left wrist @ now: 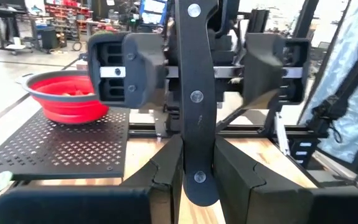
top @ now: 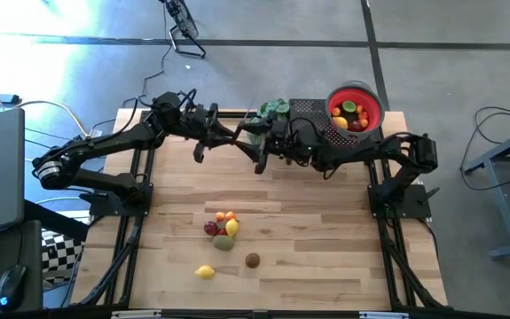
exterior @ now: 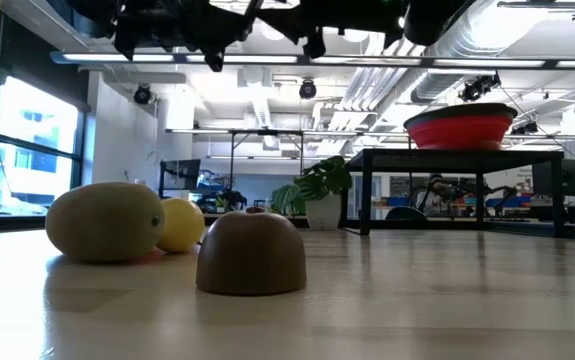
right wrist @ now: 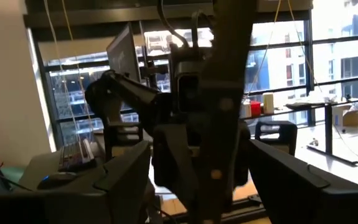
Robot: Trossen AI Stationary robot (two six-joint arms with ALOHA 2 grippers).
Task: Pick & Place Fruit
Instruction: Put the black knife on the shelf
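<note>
Several small toy fruits lie in a cluster on the wooden table's near middle, with a yellow one and a brown one nearer the front. More fruit fills the red bowl at the far right. Both arms meet high over the far middle. My left gripper is shut on an upright dark flat bar with screws; what the bar belongs to I cannot tell. My right gripper faces it, open, with a finger on either side of the same bar and clear of it. My left gripper pinches the dark bar between its two fingers, close above the bar's rounded lower end. The fingers come at it level and lie across it. The bar stands upright, clear of the table.
The bowl stands on a black perforated platform at the far right corner. A green leafy plant sits at the far edge behind the grippers. Bare wood lies between the grippers and the fruit cluster.
</note>
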